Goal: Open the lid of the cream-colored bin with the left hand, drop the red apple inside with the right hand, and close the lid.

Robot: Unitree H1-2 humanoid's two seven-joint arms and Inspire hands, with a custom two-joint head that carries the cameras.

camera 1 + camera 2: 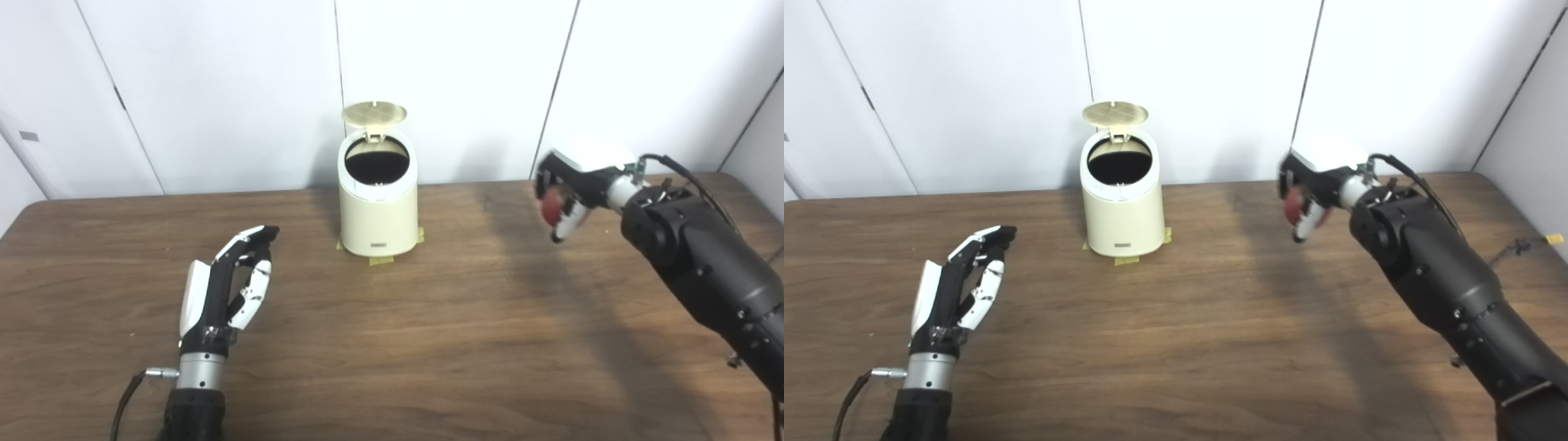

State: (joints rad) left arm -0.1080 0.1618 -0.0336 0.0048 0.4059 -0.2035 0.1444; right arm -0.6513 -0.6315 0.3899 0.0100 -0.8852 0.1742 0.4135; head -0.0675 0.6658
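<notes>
The cream-colored bin (pixel 378 211) stands at the back middle of the wooden table (pixel 392 343). Its round lid (pixel 374 113) is flipped up behind the dark opening. My right hand (pixel 566 184) hovers above the table to the right of the bin, shut on the red apple (pixel 552 207), which shows between its fingers. My left hand (pixel 229 285) rests low over the table at the front left, well short of the bin, fingers curled in and about half open, holding nothing.
Yellow tape marks (pixel 381 260) stick out from under the bin's base. White wall panels (pixel 245 92) rise just behind the table's far edge. The right forearm (pixel 704 269) stretches across the table's right side.
</notes>
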